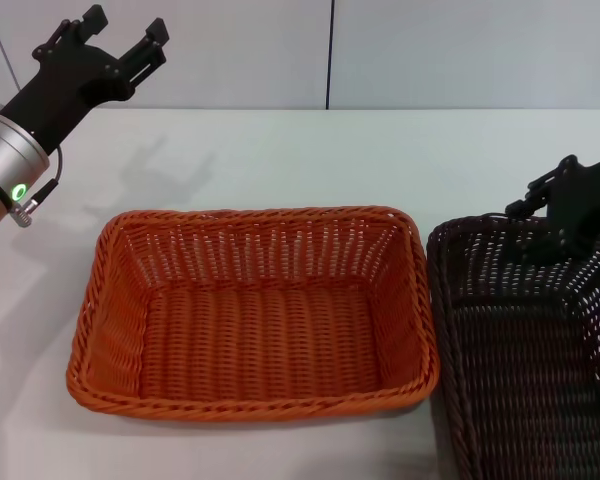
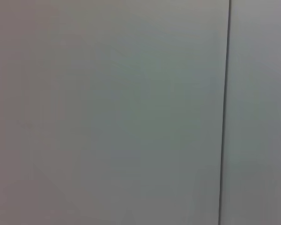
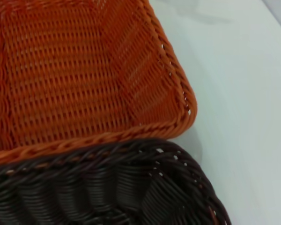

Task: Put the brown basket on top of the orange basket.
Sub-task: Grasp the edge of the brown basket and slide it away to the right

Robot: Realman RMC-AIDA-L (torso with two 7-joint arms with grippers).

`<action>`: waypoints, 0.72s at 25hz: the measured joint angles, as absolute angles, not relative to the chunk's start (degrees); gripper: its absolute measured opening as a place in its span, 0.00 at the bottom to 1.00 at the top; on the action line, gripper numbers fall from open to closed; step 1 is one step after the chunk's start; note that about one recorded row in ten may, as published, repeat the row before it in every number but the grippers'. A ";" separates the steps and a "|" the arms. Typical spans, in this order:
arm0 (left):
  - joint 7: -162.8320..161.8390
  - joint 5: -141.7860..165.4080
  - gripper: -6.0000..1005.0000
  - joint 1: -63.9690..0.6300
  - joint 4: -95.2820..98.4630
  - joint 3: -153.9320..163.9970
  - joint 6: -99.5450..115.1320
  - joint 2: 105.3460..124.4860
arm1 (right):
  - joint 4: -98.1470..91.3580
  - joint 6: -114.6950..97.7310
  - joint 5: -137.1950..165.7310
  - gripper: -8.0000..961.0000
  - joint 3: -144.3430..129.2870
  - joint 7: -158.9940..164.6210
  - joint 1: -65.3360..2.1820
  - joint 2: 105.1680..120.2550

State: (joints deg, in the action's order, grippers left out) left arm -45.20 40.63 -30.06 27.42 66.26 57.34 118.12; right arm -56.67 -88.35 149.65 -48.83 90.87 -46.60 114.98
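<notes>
Orange basket, bright orange wicker weave, braided rim, brown basket, near-black dark brown open weave, braided rim, table, plain white, left gripper, matte black, silver wrist, green light, right gripper, black

Even, bright, diffuse light fills the head view, with no hard glare on the white table. The raised left gripper throws a soft grey shadow onto the table just right of it, and another faint shadow lies along the left side of the orange basket. The interior of the brown basket reads very dark, its weave picking up small highlights. The left wrist view is flat grey-green, dimmer toward its left edge, with a dark vertical seam near its right side. In the right wrist view the orange weave is sharp, the nearest dark weave slightly soft, and the table looks pale and cool
</notes>
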 joint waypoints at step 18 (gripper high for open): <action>-45.11 40.60 0.84 -30.68 27.11 66.27 57.06 118.20 | -48.35 -80.70 151.23 0.56 -50.96 90.70 -48.85 115.03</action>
State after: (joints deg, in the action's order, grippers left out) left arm -45.11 40.60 -30.68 27.11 66.27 57.06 118.20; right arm -48.35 -80.70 151.23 -50.96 90.71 -48.85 115.03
